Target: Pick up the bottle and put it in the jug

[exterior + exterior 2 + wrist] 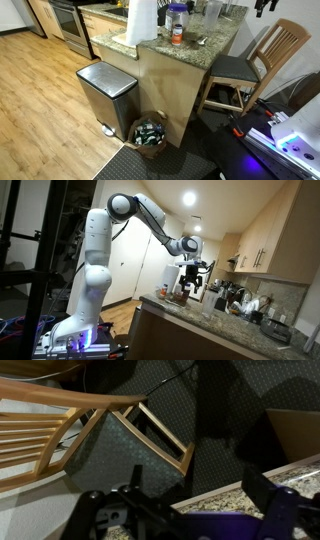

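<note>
The bottle (177,35), small with an orange-red body and a pale cap, stands on the granite counter (215,42). Right behind it is the jug (177,14), clear with a blue top. My gripper (195,280) hangs above the counter, up and off to the side of both, near the chair. In an exterior view only its dark fingertips (263,6) show at the top edge. In the wrist view the two fingers (200,495) are spread wide with nothing between them. That view shows only the counter edge (225,495) and the chair, not the bottle or jug.
A tall white paper roll (141,20) and a clear tumbler (212,12) stand on the counter by the jug. A wooden chair (262,58) is beside the counter. A steel bin (106,93) and a basket (150,132) stand on the floor.
</note>
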